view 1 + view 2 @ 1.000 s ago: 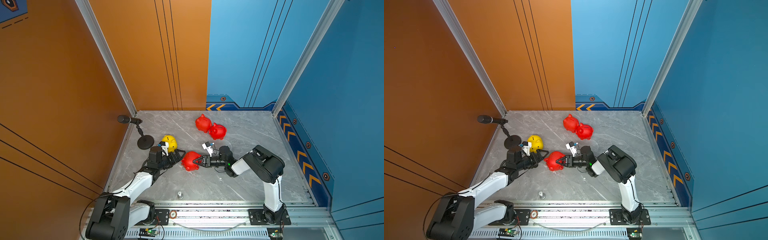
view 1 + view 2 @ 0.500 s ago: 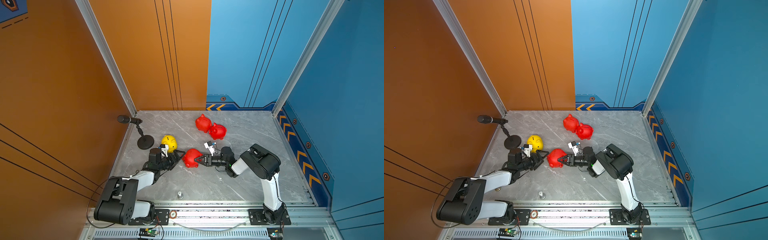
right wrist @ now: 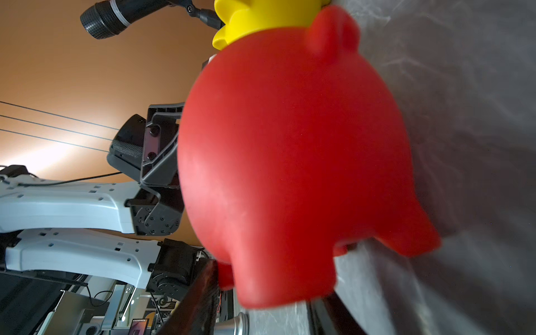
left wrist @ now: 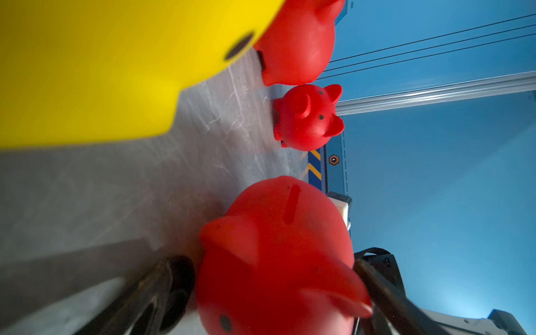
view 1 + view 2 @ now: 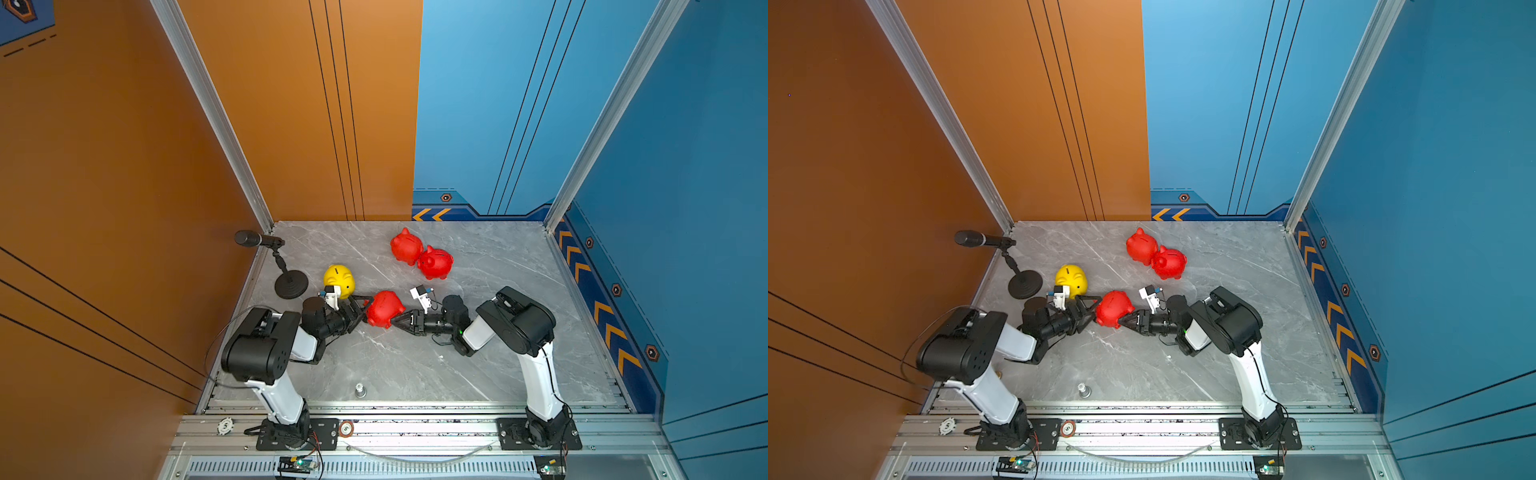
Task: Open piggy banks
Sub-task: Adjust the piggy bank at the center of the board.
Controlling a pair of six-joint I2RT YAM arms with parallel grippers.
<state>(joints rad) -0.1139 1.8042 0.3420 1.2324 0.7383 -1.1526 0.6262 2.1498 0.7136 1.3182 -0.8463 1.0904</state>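
On the grey desk (image 5: 415,365), a red plastic pig-shaped bank (image 5: 384,309) is being pinched at its rear by the half-closed right claw (image 5: 397,322) and flanked by the wide-spread left claw (image 5: 363,309); contact there is being blurred.

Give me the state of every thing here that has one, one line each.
near red piggy bank: tipped on its side between both pincers, slot facing the back, underside hidden
yellow piggy bank: upright, slot up, standing free
far red piggy banks: both upright, touching each other
left pincer: jaws wide, flanking the near red piggy bank's head; grip unclear
right pincer: half-closed on its rear
microphone: level on its stand
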